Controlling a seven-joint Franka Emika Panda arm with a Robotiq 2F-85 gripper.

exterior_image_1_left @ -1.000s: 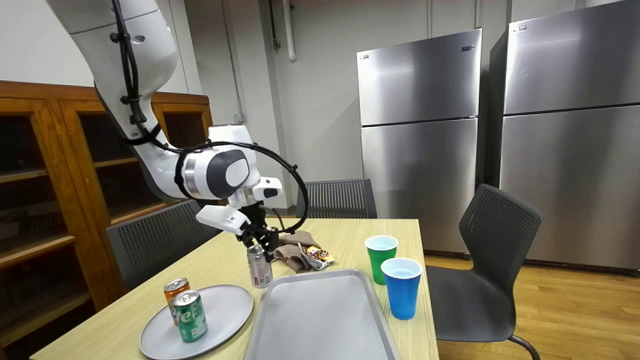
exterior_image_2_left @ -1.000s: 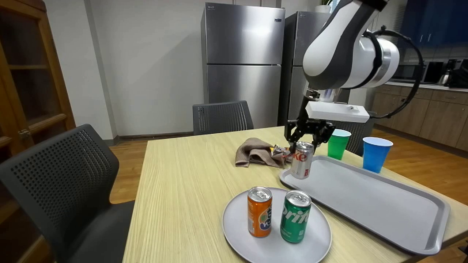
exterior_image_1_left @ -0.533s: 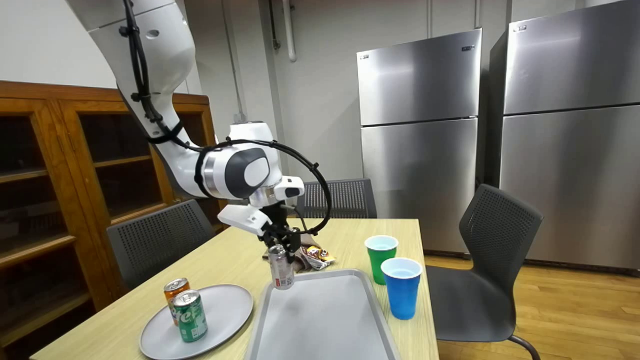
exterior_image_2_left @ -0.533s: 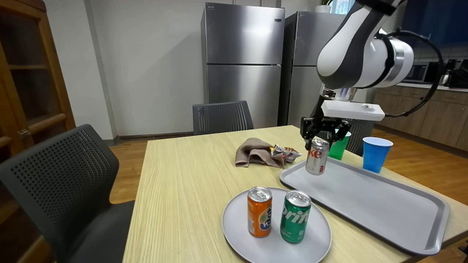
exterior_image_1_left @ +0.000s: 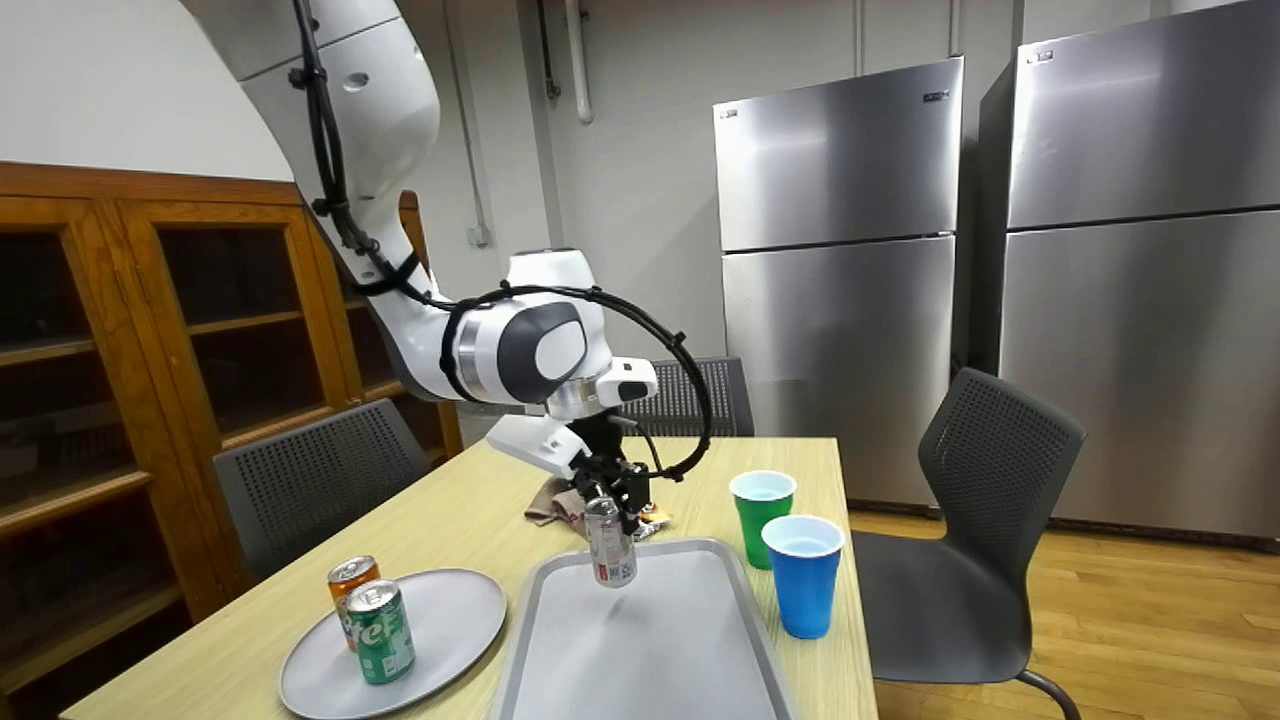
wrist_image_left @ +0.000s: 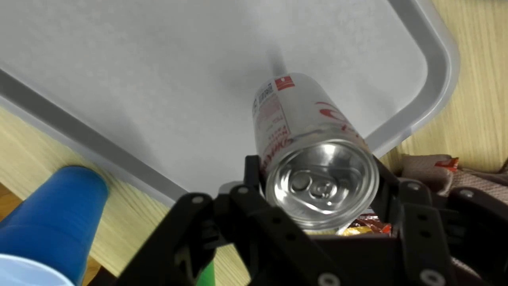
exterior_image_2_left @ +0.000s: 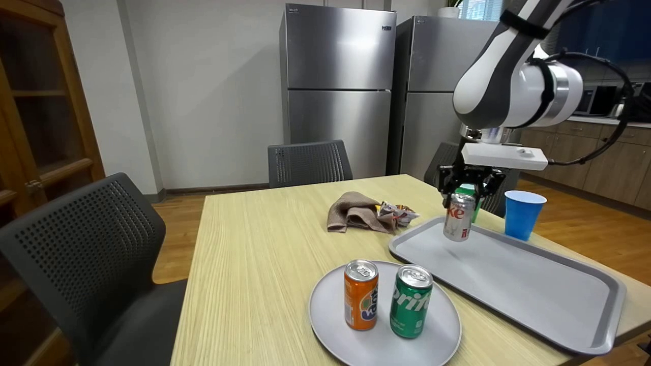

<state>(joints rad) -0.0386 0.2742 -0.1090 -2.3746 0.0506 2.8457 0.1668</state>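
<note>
A silver Diet Coke can (wrist_image_left: 293, 111) is gripped between the black fingers of my gripper (wrist_image_left: 317, 172), which press on its sides near the lid. In both exterior views the can (exterior_image_1_left: 610, 545) hangs slightly tilted above one end of the grey tray (exterior_image_2_left: 539, 290), a faint shadow beneath it. The tray's rim (wrist_image_left: 442, 75) curves past the can in the wrist view. On a round grey plate (exterior_image_2_left: 328, 310) stand an orange Fanta can (exterior_image_2_left: 361, 300) and a green Sprite can (exterior_image_2_left: 412, 305), both upright and apart from the gripper.
Beside the tray stand a green cup (exterior_image_1_left: 762, 525) and a blue cup (exterior_image_1_left: 805, 580). A brown cloth (exterior_image_2_left: 353, 211) and a snack wrapper (exterior_image_2_left: 398, 213) lie near the tray's end. Dark chairs (exterior_image_2_left: 307, 165) surround the table; fridges (exterior_image_1_left: 840, 280) are behind.
The gripper, still holding the silver can, has moved rightward in both exterior views, from the tray's edge to over its surface. The other cans, cups and cloth have stayed put.
</note>
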